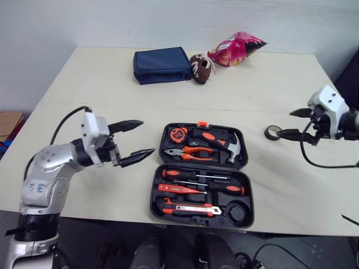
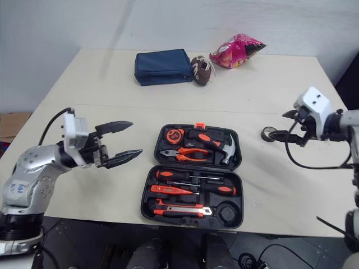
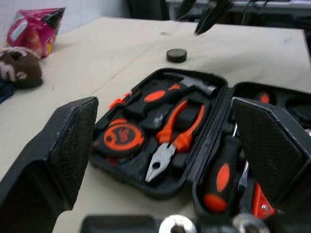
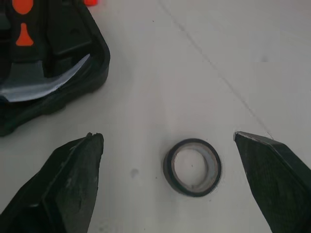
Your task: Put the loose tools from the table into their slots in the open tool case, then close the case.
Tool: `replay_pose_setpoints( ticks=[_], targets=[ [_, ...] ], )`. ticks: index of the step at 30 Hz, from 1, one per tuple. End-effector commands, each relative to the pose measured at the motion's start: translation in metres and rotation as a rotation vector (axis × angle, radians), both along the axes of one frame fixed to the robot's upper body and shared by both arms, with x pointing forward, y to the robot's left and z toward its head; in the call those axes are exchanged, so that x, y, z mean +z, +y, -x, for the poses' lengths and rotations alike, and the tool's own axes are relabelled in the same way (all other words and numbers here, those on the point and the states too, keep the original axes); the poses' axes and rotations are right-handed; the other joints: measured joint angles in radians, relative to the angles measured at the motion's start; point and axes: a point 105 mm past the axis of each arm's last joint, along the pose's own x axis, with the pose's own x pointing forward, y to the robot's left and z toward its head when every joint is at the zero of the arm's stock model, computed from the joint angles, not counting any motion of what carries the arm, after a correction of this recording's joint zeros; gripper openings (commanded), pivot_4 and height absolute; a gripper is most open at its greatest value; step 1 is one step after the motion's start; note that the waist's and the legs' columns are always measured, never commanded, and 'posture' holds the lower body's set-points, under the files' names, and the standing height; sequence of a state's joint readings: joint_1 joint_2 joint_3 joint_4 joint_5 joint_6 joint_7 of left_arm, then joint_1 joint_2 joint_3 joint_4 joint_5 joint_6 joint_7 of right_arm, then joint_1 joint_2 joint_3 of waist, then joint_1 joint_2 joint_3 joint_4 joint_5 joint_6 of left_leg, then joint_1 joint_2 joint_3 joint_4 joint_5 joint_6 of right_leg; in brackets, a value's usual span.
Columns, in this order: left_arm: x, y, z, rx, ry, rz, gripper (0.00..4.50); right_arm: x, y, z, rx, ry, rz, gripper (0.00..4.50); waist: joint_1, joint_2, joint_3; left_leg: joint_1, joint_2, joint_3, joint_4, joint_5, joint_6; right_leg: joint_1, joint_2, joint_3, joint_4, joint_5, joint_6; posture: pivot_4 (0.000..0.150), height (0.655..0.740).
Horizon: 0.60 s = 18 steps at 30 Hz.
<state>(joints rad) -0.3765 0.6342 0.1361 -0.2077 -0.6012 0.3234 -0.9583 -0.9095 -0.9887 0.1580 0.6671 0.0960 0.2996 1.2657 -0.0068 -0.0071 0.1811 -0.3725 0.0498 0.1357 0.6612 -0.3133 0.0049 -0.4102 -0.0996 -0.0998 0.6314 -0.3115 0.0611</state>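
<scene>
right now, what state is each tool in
Left tool: open, holding nothing, beside the tool case.
Right tool: open, holding nothing, aimed at the tape roll.

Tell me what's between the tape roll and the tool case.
Only bare table separates the tape roll from the tool case, seen in the right wrist view.

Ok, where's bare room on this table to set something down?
Free: the strip between the tool case and the blue pouch, and the near right corner of the table, nearer than the tape roll. Crowded: far edge with pouch, brown toy, snack bag; the open left gripper flanks the case, the open right gripper hangs by the tape.
</scene>
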Motion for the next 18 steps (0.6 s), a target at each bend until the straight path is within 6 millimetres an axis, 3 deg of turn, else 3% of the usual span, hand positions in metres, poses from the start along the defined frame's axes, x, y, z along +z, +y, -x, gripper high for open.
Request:
replay_pose_setpoints(
  ticks=[1,6,12,15,18],
  targets=[
    [0.009,-0.016,0.006,-0.063,-0.023,0.024,4.43,-0.012,-0.004,-0.007,-0.006,0.061,0.075,4.50,0.000,0.000,0.000,0.000,0.000,0.000,0.000,0.000,0.000,0.000,0.000,0.000,0.000,0.000,0.000,0.150,0.7400],
    [0.003,-0.030,0.016,-0.132,0.015,0.013,4.43,-0.030,-0.011,-0.018,-0.072,0.135,0.174,4.50,0.000,0.000,0.000,-0.002,0.000,0.002,0.001,0.000,0.000,-0.003,0.000,0.000,0.001,0.000,0.000,0.150,0.7400],
    [0.002,-0.033,0.022,-0.135,0.019,0.007,4.43,-0.042,-0.013,-0.022,-0.084,0.161,0.213,4.50,-0.011,0.000,0.000,-0.002,0.000,0.002,0.003,0.000,0.000,-0.002,0.000,0.002,0.004,0.000,0.000,0.150,0.7400],
    [0.003,-0.034,0.023,-0.139,0.017,0.007,4.50,-0.042,-0.010,-0.025,-0.084,0.144,0.184,3.65,-0.021,0.000,0.000,-0.002,0.000,0.002,0.003,0.000,0.000,-0.002,0.000,0.003,0.005,0.000,0.000,0.150,0.7400],
    [0.005,-0.036,0.026,-0.156,0.013,0.007,4.50,-0.044,-0.010,-0.025,-0.060,0.122,0.206,2.16,-0.022,0.000,0.000,-0.002,0.000,0.002,0.003,0.000,0.000,-0.002,0.000,0.003,0.005,0.000,0.000,0.150,0.7400]
  ],
)
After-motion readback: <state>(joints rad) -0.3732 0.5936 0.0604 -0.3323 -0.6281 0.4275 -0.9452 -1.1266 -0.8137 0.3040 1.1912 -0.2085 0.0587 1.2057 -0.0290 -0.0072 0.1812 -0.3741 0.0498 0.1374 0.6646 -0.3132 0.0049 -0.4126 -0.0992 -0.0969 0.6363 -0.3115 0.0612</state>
